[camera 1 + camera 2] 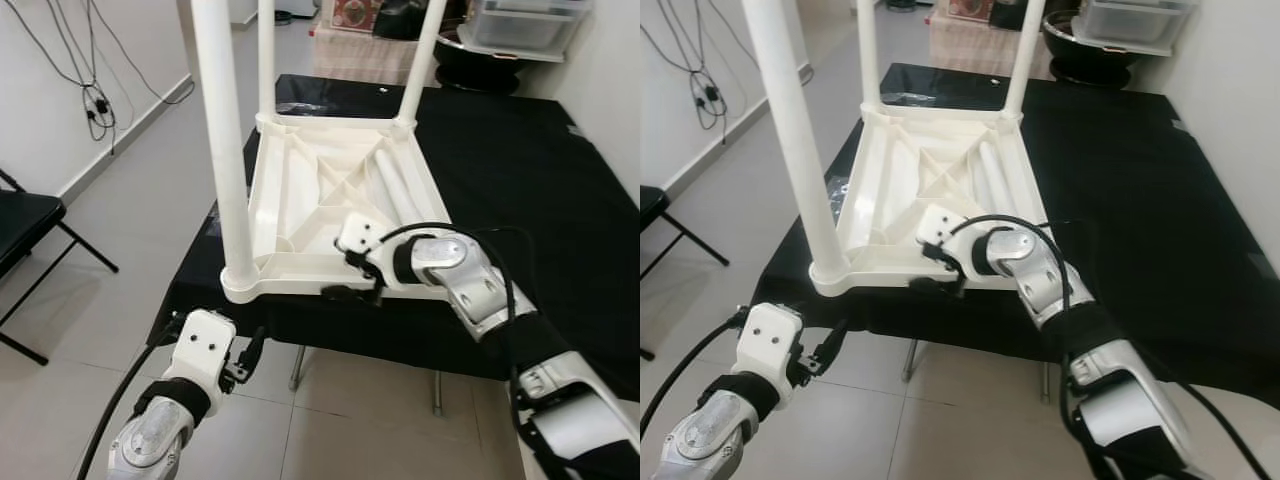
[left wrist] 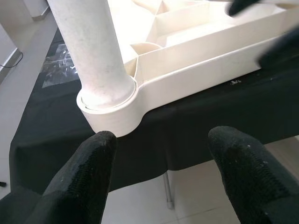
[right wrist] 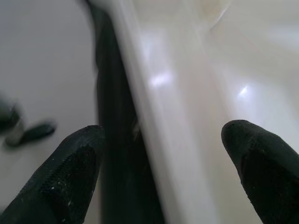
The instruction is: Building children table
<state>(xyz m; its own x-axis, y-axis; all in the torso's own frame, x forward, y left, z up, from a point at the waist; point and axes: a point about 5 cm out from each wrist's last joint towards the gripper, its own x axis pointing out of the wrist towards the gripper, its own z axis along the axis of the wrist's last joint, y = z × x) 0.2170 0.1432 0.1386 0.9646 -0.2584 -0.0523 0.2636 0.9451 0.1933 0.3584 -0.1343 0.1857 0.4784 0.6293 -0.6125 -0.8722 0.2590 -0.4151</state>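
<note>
The white kids' table (image 1: 330, 195) is flipped upside down on the counter (image 1: 520, 170), which has a black cloth over it. Three legs are already standing up in their corner sockets, including the near left leg (image 1: 222, 130). A loose leg (image 1: 395, 185) is lying inside the ribbed underside.

My right end effector (image 1: 352, 288) is at the near edge of the tabletop. Its fingers are spread apart, one on each side of the rim, not clamped on it.

My left end effector (image 2: 163, 168) sits lower, off the front of the counter and just short of the corner with the near left leg. Its fingers are wide apart too, holding nothing.

A black folding chair (image 1: 25, 230) stands on the tile floor to my left.
</note>
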